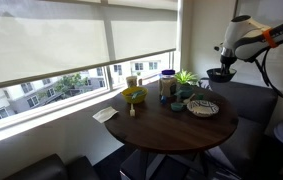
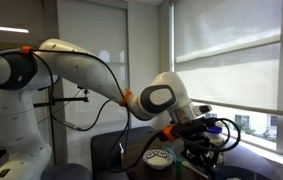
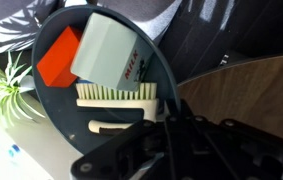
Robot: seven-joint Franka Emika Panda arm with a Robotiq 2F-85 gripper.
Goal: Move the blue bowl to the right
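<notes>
The blue bowl (image 3: 53,115) is dark, wide and shallow. In the wrist view it holds an orange block (image 3: 58,58), a pale box (image 3: 111,52) and a cream brush (image 3: 116,93). My gripper (image 3: 169,118) is shut on the bowl's rim. In an exterior view the gripper (image 1: 224,62) holds the bowl (image 1: 218,74) in the air beyond the round table's (image 1: 171,128) edge, above the dark seat. In an exterior view the bowl (image 2: 217,131) hangs by the gripper (image 2: 198,126) in front of the white wall.
On the table are a patterned plate (image 1: 203,107), a yellow-green bowl (image 1: 133,95), a green plant (image 1: 186,78), jars and a paper sheet (image 1: 105,115). The plate also shows in an exterior view (image 2: 159,157). Dark seats surround the table. The window runs along the back.
</notes>
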